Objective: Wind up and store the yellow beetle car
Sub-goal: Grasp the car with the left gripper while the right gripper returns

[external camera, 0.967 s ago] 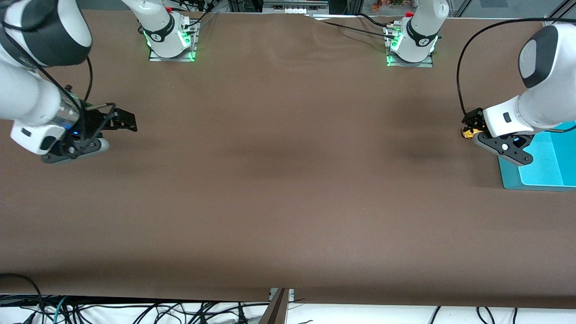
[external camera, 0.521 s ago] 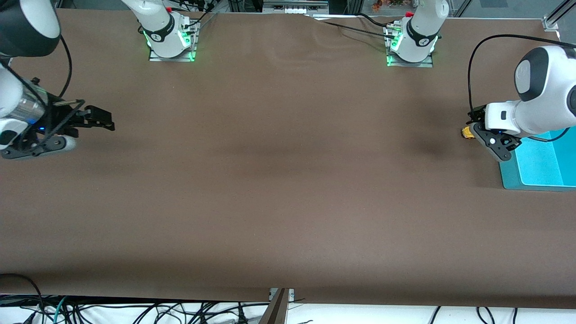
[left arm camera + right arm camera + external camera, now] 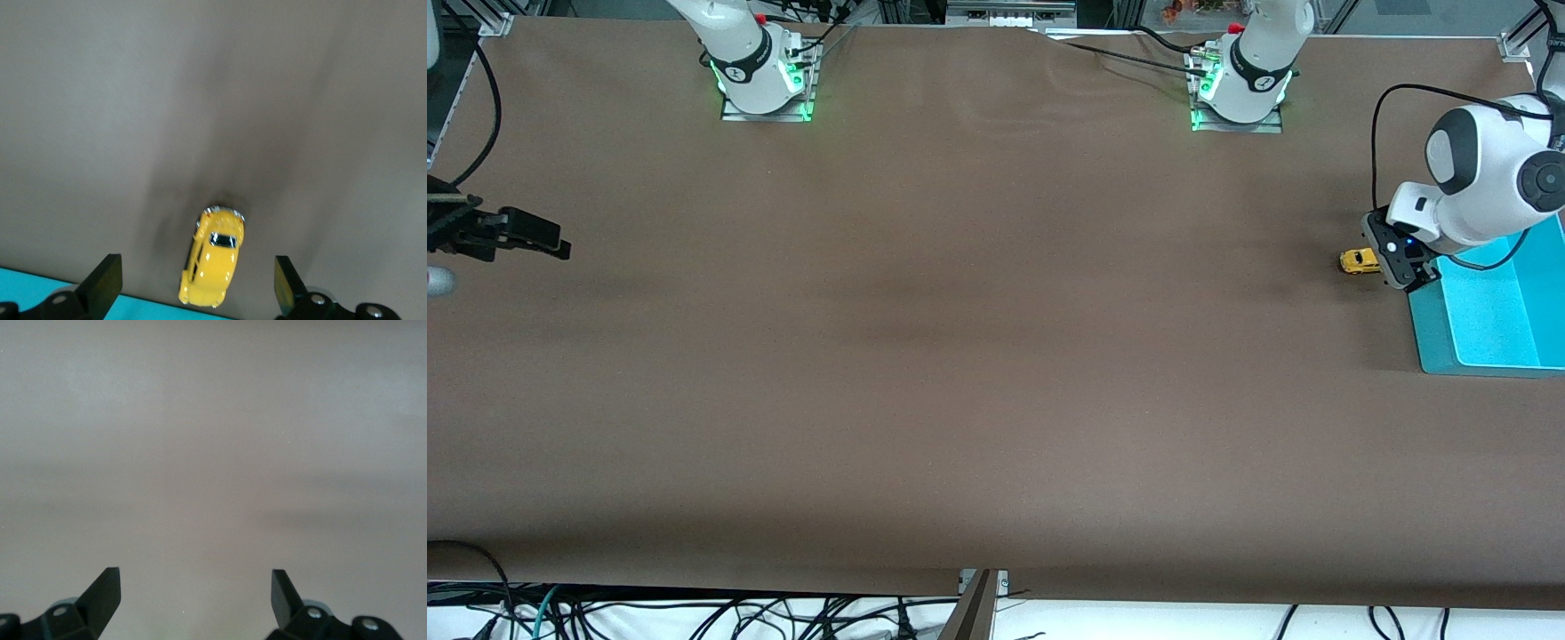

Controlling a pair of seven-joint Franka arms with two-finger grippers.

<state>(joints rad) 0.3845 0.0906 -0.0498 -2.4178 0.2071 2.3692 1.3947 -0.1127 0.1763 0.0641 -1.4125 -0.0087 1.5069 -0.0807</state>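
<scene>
While both end effectors gape (left, right), yellow beetle car rests on brown table.

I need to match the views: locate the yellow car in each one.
Front view: the car sits on the table at the left arm's end, beside the teal bin.
Left wrist view: the car lies between the open left gripper's fingers.
Right wrist view: not in it.
Shared landmark: the teal bin, touching the car's end.

Both pincers agape, empty.
</scene>
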